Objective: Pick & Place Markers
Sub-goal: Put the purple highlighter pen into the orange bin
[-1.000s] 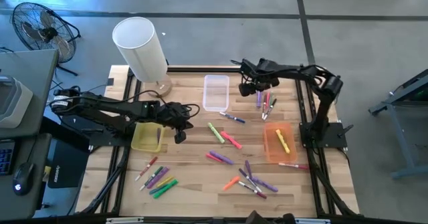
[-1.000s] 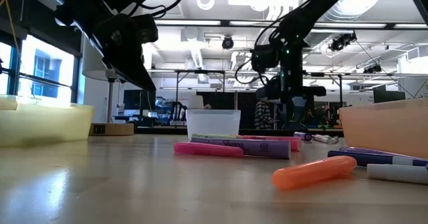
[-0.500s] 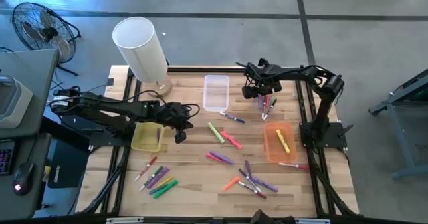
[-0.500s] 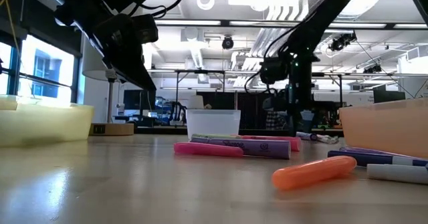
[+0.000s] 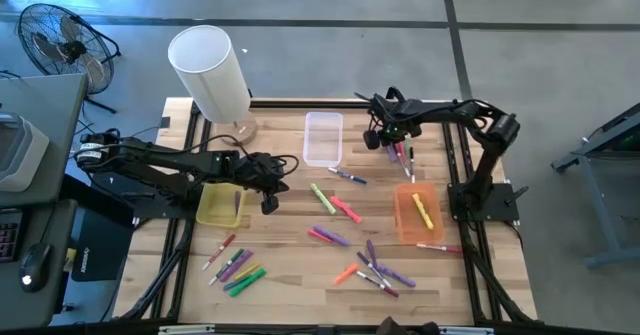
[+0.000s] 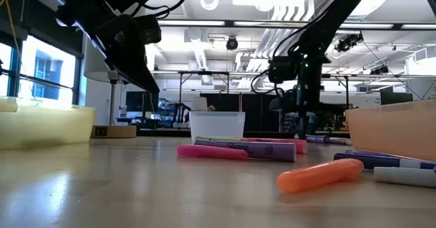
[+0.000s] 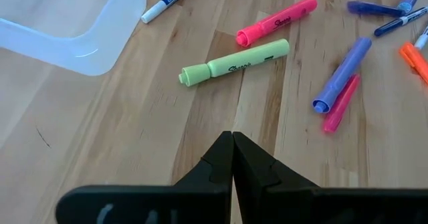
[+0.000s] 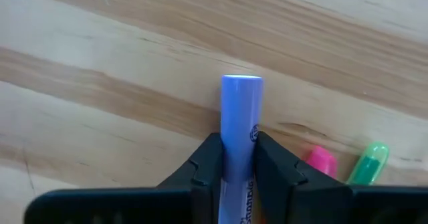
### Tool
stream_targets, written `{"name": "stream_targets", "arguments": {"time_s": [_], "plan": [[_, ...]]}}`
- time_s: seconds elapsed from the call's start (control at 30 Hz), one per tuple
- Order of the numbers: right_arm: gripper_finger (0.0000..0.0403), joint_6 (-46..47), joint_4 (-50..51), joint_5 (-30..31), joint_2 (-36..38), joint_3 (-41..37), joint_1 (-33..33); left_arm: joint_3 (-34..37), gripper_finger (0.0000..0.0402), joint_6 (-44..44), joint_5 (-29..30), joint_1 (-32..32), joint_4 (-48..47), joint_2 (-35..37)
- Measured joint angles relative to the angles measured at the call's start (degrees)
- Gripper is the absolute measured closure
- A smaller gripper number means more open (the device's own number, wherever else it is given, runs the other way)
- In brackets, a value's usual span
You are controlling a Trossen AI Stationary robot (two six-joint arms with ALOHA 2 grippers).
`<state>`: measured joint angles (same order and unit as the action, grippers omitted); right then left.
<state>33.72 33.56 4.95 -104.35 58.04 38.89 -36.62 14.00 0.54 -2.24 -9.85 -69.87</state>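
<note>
So the right claw (image 8: 234, 158) is pinched on a purple marker (image 8: 239, 127), down in the small cluster of markers just beyond the orange bin (image 5: 416, 213), near the bench (image 5: 290, 265) edge. That bin holds only a yellow marker (image 5: 423, 211) as far as I can see, so this looks like early days. Loads of markers lie loose on the side of the orange bin facing the yellow bin (image 5: 219, 204). The left claw (image 7: 232, 158) is pinched closed on nothing, hanging by the yellow bin.
</note>
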Motion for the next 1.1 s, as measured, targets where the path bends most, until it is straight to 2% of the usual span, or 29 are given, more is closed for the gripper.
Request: {"name": "stream_targets", "arguments": {"time_s": [0.2, 0.43, 0.57, 0.67, 0.8, 0.93, 1.1], "plan": [[0.0347, -1.6, 1.1, 0.1, 5.5, -0.3, -0.3, 0.0, 0.0401, -0.1, 0.2, 0.0, 0.3, 0.0], [0.0347, -3.1, 3.6, -1.0, 19.8, -0.1, -2.4, 0.0, 0.0401, -0.7, 2.0, 0.0, 1.2, 0.0], [0.0347, -1.6, 12.7, 0.0, 29.4, -0.1, -6.8, 0.0, 0.0401, -0.7, 2.0, 0.0, 1.8, 0.0], [0.0347, 3.0, 20.7, 3.6, 36.3, -0.2, -13.0, 0.0, 0.0401, -0.8, 2.0, 0.0, 3.1, 0.0], [0.0346, 13.3, 25.2, 6.3, 44.7, -3.8, -24.1, 0.0, 0.0401, -0.8, 2.0, 0.0, 3.9, 0.0], [0.0346, 28.0, 24.2, 8.2, 51.3, -11.1, -37.1, 0.0, 0.0401, -0.7, 2.0, 0.0, 3.9, 0.0], [0.0346, 44.1, 17.3, 10.9, 53.4, -20.2, -51.6, 0.0, 0.0401, -0.7, 2.0, 0.0, 4.0, 0.0]]}}
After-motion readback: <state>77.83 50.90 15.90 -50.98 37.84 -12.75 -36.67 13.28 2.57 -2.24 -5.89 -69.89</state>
